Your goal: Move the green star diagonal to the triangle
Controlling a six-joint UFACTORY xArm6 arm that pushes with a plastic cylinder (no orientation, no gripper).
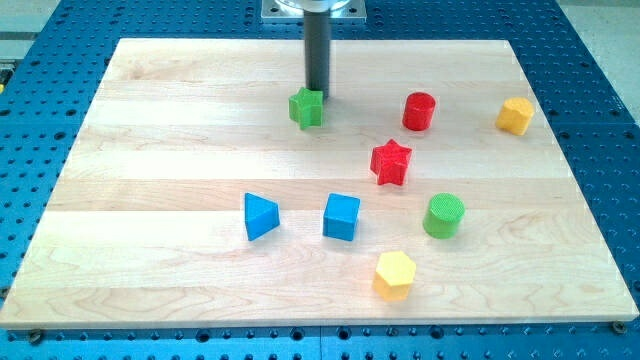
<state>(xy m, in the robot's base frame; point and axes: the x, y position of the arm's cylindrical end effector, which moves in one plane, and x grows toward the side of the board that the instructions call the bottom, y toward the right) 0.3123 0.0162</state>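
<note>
The green star (307,107) lies on the wooden board (150,150) near the view's top, a little left of centre. My tip (317,93) stands right behind the star at its upper right edge, touching or nearly touching it. The blue triangle (260,216) lies lower on the board, below and left of the star, well apart from it.
A blue cube (341,217) sits right of the triangle. A red star (390,162), a red cylinder (419,111), a green cylinder (443,215), a yellow hexagon block (395,274) and a yellow heart block (515,116) lie on the right half.
</note>
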